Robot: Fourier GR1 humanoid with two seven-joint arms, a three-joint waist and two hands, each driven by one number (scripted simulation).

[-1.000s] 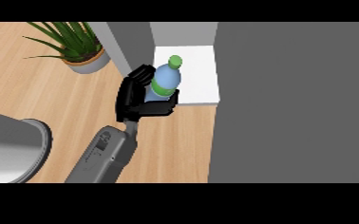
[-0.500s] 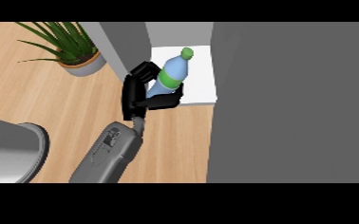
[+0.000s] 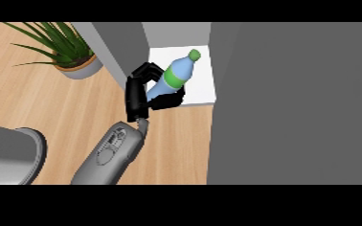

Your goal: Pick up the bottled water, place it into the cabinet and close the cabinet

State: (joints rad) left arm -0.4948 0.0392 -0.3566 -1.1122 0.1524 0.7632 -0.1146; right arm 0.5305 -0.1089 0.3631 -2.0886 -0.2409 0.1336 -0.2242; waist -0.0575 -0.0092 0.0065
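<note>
The bottled water (image 3: 175, 74) is pale blue with a green label and a green cap. It leans with its cap toward the upper right, over the white floor of the open cabinet (image 3: 200, 87). My left hand (image 3: 139, 93) is shut on the bottle's lower half, with fingers and thumb curled round it from the left. Its grey forearm (image 3: 112, 151) comes in from the lower left. The bottle's base is hidden by the hand. My right hand does not show.
A wide grey cabinet panel (image 3: 283, 105) fills the right side. A potted plant (image 3: 71, 57) stands on the wooden counter (image 3: 56, 110) at the upper left. A grey rounded object (image 3: 17, 155) sits at the lower left edge.
My left hand has carried the bottle up and to the right, further over the cabinet's white floor. The bottle leans more to the right than before.
</note>
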